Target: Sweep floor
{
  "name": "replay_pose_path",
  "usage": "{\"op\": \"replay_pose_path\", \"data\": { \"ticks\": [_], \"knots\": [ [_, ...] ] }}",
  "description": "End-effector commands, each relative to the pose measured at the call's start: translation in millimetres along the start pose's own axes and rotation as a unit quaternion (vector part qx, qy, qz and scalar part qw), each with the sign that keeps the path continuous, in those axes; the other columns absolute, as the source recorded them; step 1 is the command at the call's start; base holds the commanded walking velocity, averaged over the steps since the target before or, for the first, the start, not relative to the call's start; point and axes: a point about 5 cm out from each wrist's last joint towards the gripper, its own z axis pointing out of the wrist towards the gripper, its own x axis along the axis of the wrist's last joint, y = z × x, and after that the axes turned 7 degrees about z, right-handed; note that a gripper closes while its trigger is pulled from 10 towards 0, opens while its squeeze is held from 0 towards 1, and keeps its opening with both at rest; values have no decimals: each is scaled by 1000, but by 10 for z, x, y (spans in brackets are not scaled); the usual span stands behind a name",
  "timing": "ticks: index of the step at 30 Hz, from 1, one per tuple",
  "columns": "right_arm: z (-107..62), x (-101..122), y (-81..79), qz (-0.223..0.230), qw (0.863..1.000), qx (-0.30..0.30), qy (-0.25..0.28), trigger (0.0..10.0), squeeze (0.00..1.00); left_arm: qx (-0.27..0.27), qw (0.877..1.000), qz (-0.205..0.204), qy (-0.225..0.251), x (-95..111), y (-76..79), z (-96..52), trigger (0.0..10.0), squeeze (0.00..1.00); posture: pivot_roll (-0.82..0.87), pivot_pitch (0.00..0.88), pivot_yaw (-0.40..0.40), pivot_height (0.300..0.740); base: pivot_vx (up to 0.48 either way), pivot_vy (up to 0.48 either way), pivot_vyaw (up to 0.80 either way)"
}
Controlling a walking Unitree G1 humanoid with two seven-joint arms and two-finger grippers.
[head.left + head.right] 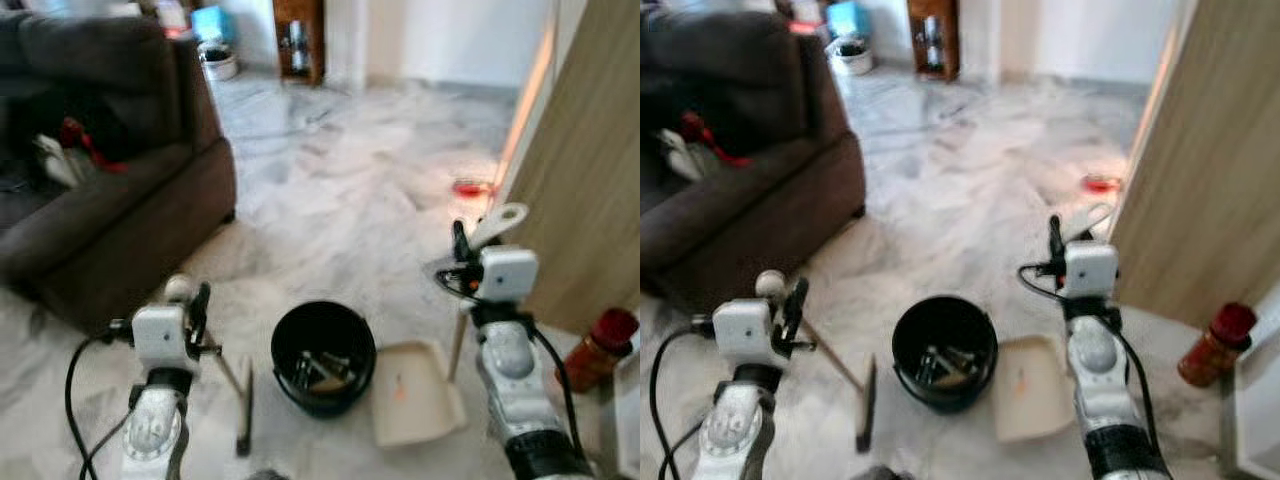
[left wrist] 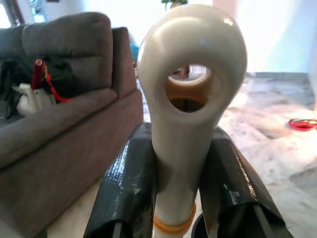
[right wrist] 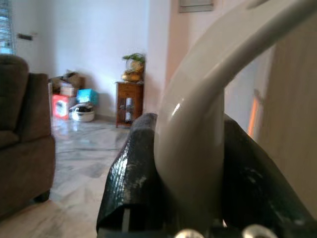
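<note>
Nearest the robot, the left gripper (image 1: 197, 305) is pinched around the cream plastic broom handle (image 2: 185, 119) just below the handle's looped end, one black finger on each side. From there the thin handle slants down to the dark narrow broom head (image 1: 244, 405), which rests on the pale marbled floor (image 1: 340, 190) just left of a round black bucket (image 1: 323, 356). The bucket stands between the two arms and holds a few small pieces of debris.

Touching the bucket's right side lies the cream flat dustpan (image 1: 415, 392), its tray on the floor. Its upright handle (image 3: 198, 129) rises to the right gripper (image 1: 462, 246), whose black fingers are pressed against it on both sides; the looped top of the handle pokes out above.

To the far right, near the right arm, a brown bottle with a red cap (image 1: 598, 350) stands at the foot of a tall light wooden panel (image 1: 590, 150), whose edge runs up the right side of the scene.

On the left, a dark grey fabric sofa (image 1: 110, 190) borders the floor, with white and red items on its seat. Between the sofa's front corner and the wooden panel, a wide stretch of floor runs away from the robot. A small red object (image 1: 472, 187) lies on it beside the panel's edge. Farther back stand a small brown wooden cabinet (image 1: 298, 40) and a white bowl-like container (image 1: 219, 62) against the white wall.
</note>
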Motion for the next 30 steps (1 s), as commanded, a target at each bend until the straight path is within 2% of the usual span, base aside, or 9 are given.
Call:
{"op": "replay_pose_path", "data": {
  "ticks": [1,18,30],
  "knots": [
    [54,88,-65,20,1000,3,24,10000,0,8,1000,0,28,110,-43,62,10000,0,98,1,50,740,-281,0,0],
    [52,83,-77,28,999,1,22,10000,0,8,1000,-1,30,114,-43,76,10000,0,95,2,53,740,-281,0,0],
    [43,77,-82,34,999,2,19,10000,0,7,1000,0,27,107,-30,79,10000,0,93,5,51,740,0,0,0]
  ]
}}
